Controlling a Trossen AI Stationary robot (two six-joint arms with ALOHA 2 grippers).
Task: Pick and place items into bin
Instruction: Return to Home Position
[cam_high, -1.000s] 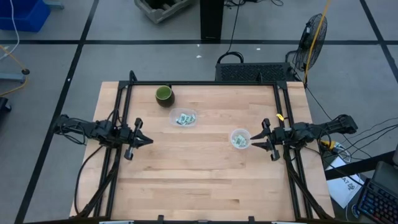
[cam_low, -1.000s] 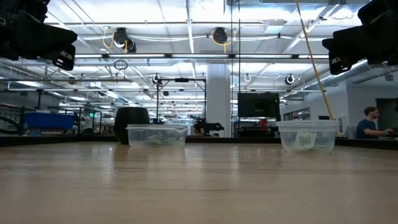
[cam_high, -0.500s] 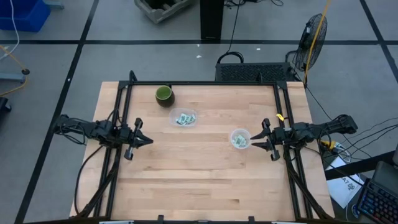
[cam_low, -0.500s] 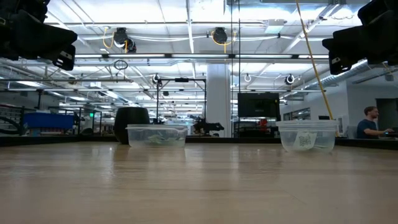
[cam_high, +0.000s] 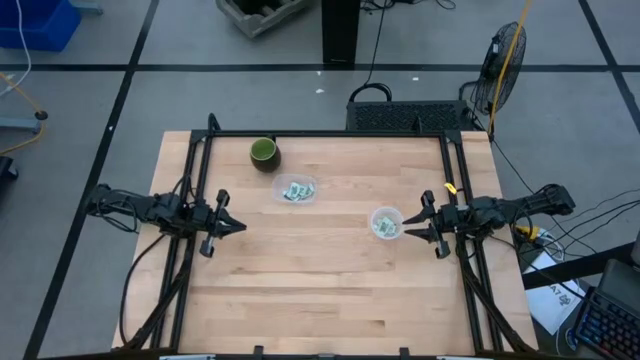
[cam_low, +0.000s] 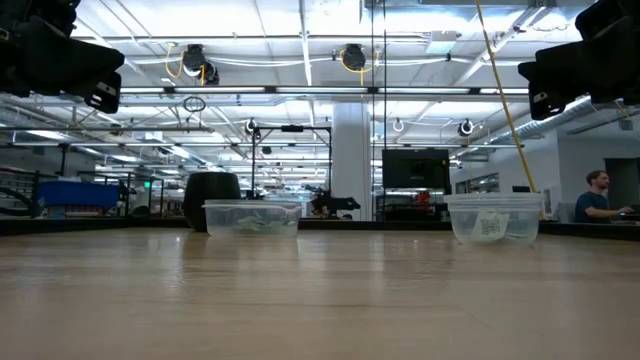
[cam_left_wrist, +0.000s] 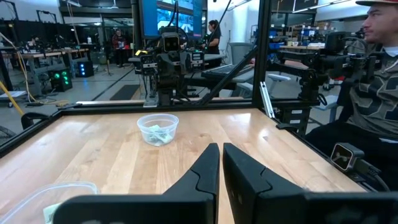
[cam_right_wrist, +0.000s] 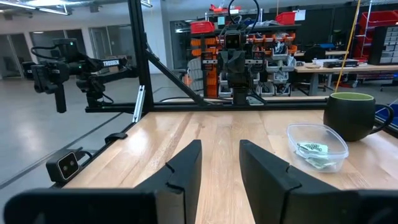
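2 bins (cam_high: 279, 188) (packets (cam_high: 298, 191) inside) | left claw (cam_left_wrist: 220, 148) closed, empty | right claw (cam_right_wrist: 221, 144) ajar, empty

Brand "TROSSEN" legible on an arm; print on packets (cam_right_wrist: 312, 149) too small to read

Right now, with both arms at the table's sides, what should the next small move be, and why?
Probably none: I would leave both arms parked. The left tool and right tool hang empty at opposite sides of the table, and the only packets in view lie inside the rectangular clear bin and the round clear cup; no loose packet shows on the wood.
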